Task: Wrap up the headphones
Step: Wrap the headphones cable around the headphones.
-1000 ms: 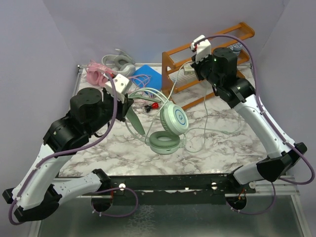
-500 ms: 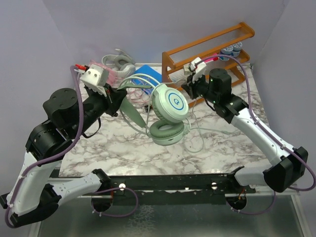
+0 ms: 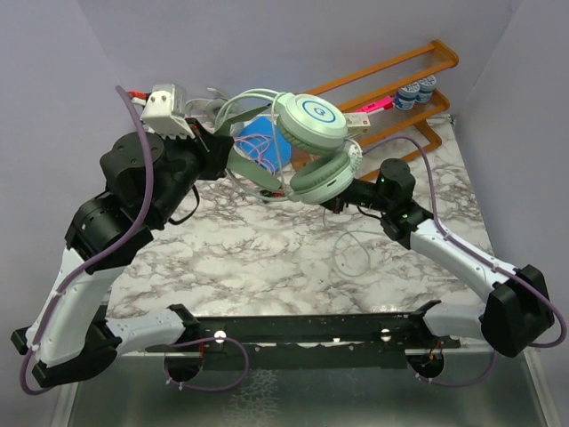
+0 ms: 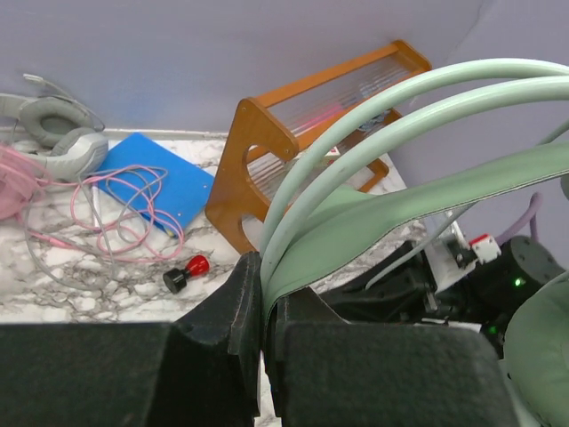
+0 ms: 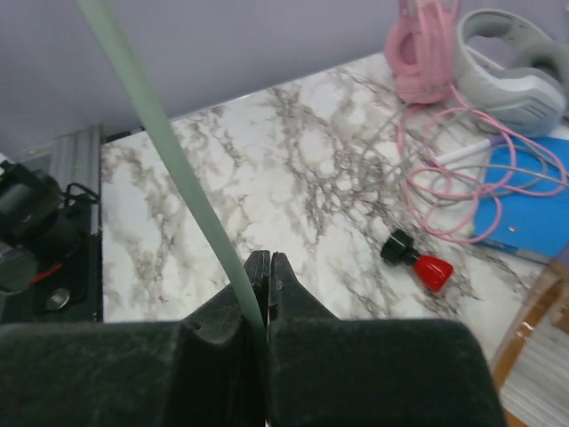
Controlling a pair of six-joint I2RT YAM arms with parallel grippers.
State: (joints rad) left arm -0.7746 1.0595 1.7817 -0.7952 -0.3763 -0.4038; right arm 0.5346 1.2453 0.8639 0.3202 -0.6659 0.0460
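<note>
**Early in the wrap: holding one set aloft by band and cable**

Shows the mint green headphones [image 3: 311,124] held high over the back of the marble table [image 3: 267,267], with both cups clear of the surface. Note the left gripper [image 4: 262,298], closed flat on the padded strap [image 4: 400,222] of the headband. Note also the right gripper [image 5: 265,289], pinched tight on the thin green cable [image 5: 169,142] just under the lower cup.

Judged as an early stage. Reveals cable already passed round band and cups, and leaves a slack run of it lying looped on the marble beneath the right arm. Leaves, by the look of it, most of the winding of this set to do. Leaves likewise the pink headphones [image 5: 422,40] and the silver-grey headphones [image 5: 511,71], both lying at the far left corner. Note the pink cable [image 5: 462,178] sprawled loose there, partly over a blue pad [image 5: 533,213].

As to room: offers open marble across the middle and near part of the table, below and in front of the raised set. Narrows at the back, with a wooden rack [image 3: 373,98] close behind and right of the cups, and the wall beyond. Note the small red-and-black object [image 5: 418,262] on the table between the open area and the pad. Suggests some risk of the trailing cable catching on rack or clutter during winding.
</note>
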